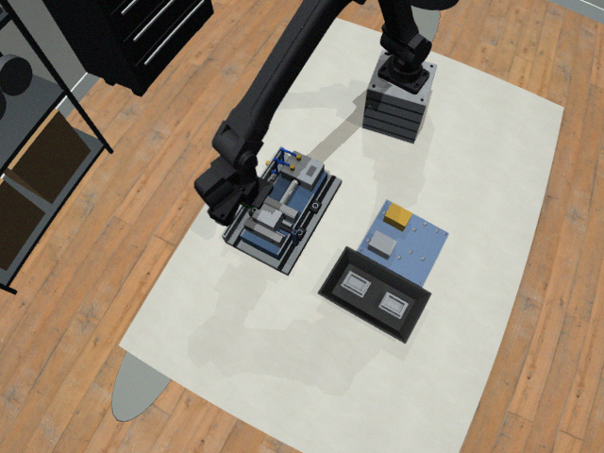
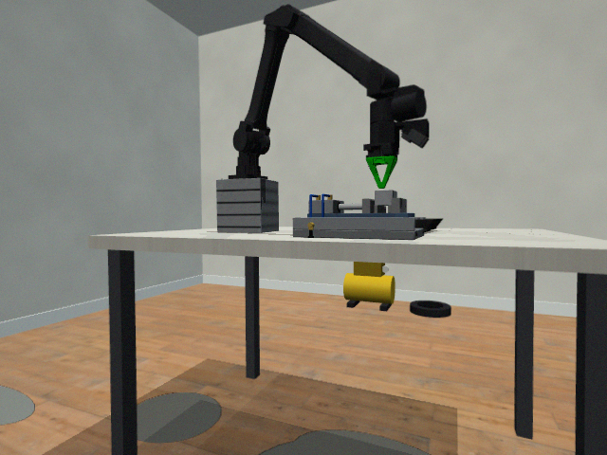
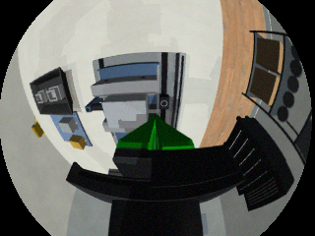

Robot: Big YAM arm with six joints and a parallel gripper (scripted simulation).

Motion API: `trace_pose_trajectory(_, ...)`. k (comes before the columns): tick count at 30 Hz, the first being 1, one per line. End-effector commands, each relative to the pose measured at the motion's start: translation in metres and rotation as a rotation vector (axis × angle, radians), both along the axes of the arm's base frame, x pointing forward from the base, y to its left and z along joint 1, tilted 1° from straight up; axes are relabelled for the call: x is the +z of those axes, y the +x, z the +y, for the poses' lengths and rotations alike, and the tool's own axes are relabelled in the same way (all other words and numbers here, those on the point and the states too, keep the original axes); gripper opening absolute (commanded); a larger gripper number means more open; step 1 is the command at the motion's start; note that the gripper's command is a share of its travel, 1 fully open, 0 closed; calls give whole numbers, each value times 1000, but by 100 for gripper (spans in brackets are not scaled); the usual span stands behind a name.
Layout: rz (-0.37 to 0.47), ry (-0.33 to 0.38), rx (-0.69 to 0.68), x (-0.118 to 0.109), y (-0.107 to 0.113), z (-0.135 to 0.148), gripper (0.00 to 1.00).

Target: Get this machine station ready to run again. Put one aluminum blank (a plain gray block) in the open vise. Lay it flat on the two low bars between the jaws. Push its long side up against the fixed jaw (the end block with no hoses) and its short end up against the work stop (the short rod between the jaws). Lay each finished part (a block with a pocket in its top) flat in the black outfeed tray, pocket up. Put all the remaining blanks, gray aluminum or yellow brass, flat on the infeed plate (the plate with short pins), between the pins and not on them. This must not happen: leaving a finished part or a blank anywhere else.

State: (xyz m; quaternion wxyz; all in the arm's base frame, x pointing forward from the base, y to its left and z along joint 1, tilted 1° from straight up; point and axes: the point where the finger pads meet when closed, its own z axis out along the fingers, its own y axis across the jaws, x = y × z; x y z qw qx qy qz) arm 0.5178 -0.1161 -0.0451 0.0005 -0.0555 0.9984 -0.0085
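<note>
The vise (image 1: 282, 209) stands left of the table's middle. A gray aluminum blank (image 1: 267, 217) sits between its jaws, near the fixed jaw (image 1: 265, 237); it also shows in the side view (image 2: 385, 197) and in the wrist view (image 3: 125, 114). My gripper (image 2: 380, 185) with green fingers is shut and empty, its tips just above the blank's left edge. Its fingers also show in the wrist view (image 3: 156, 133). The infeed plate (image 1: 404, 242) holds a yellow brass blank (image 1: 397, 215) and a gray blank (image 1: 381, 243). The black outfeed tray (image 1: 375, 293) holds two finished parts (image 1: 354, 283) (image 1: 393, 304), pockets up.
The arm's base stands on a gray block (image 1: 397, 105) at the table's back. The vise's hose end (image 1: 288, 161) points toward the base. A black cabinet (image 1: 131, 34) and a shelf rack (image 1: 34, 160) stand on the floor to the left.
</note>
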Motion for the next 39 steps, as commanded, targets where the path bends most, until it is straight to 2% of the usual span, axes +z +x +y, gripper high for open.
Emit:
trace_pose_trajectory(1,-1,4,5,-3,8,-7,0)
trace_pose_trajectory(39,-7,3,4,-10,7,-7,0)
